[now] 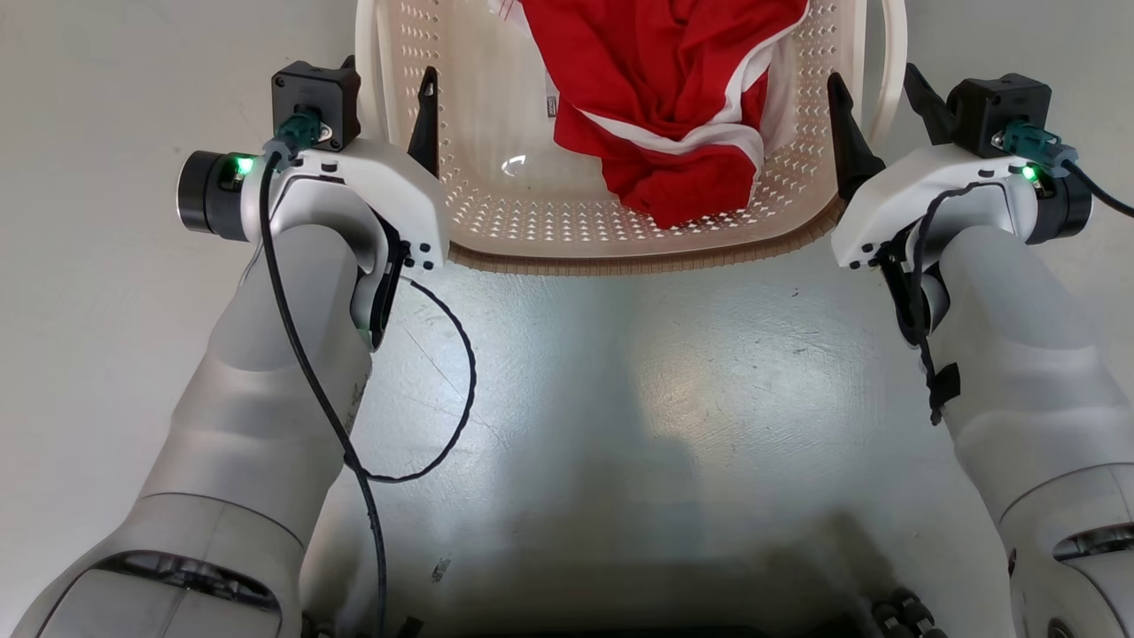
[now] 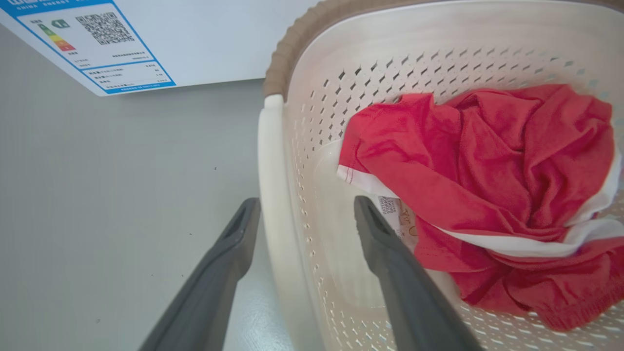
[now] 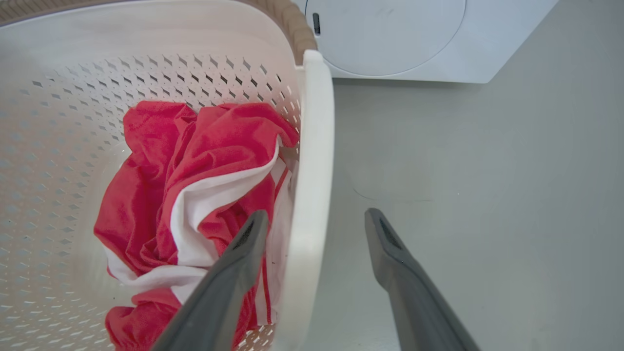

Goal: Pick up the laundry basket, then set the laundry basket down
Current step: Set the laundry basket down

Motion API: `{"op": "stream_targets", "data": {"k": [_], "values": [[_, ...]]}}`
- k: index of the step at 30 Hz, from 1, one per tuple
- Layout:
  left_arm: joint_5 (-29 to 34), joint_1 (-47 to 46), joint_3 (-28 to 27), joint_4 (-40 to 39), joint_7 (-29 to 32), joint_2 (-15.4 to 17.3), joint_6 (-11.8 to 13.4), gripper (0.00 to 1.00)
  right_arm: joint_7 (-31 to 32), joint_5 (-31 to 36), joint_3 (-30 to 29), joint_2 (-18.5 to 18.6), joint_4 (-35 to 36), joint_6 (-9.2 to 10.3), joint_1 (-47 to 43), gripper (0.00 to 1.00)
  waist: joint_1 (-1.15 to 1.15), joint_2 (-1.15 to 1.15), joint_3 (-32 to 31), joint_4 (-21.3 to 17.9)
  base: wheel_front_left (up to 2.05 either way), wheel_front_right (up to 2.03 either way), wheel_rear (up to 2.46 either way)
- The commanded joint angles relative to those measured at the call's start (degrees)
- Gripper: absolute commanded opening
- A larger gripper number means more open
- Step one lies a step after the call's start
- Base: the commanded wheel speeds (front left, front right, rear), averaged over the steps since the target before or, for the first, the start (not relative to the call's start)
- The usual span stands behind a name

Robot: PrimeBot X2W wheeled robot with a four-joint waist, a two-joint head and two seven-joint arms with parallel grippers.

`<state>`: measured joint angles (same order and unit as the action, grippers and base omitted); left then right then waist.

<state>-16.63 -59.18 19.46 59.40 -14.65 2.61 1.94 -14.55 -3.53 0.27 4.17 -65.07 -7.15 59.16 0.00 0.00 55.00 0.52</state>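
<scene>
The cream perforated laundry basket (image 1: 620, 261) with its brown rim sits at the top centre of the head view, holding a red and white garment (image 1: 673, 89). My left gripper (image 1: 390, 75) is open and straddles the left loop handle (image 2: 273, 195), one finger inside the basket (image 2: 390, 63) and one outside. My right gripper (image 1: 871, 78) is open too, astride the right handle (image 3: 317, 122), with one finger over the garment (image 3: 204, 146) and the other over the floor. Neither pair of fingers touches its handle. The basket rests on the floor.
A white washer (image 3: 390, 34) with a round door stands just beyond the basket; its energy label (image 2: 97, 44) is in the left wrist view. Glossy grey floor (image 1: 638, 399) lies between me and the basket and on both sides.
</scene>
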Motion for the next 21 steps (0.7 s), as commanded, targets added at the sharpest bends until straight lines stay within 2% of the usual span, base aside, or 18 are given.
{"op": "stream_targets", "data": {"k": [1, 11, 21], "values": [[0.5, 0.5, -1.2, -0.5, -0.3, 1.5, -0.1, 1.0, -0.4, 0.1, 1.0, -1.3, 0.9, -0.34, -2.1, 1.0, 0.0, 0.0, -0.2, 0.0, 0.0, 0.0, 0.0], [1.2, 0.7, -1.9, 0.0, -0.3, 1.4, -0.2, 1.0, -0.4, -0.8, 2.1, -1.3, 1.8, -0.34, -2.5, 1.0, 0.0, 0.0, -1.5, 0.0, 0.0, 0.0, 0.0], [1.6, 2.5, -2.8, -0.1, -0.3, 1.3, -0.1, 1.0, -0.4, -1.9, 3.4, -1.3, 3.6, -0.34, -3.9, 1.0, 0.0, 0.0, -6.3, 0.1, 0.0, 0.0, 0.0]]}}
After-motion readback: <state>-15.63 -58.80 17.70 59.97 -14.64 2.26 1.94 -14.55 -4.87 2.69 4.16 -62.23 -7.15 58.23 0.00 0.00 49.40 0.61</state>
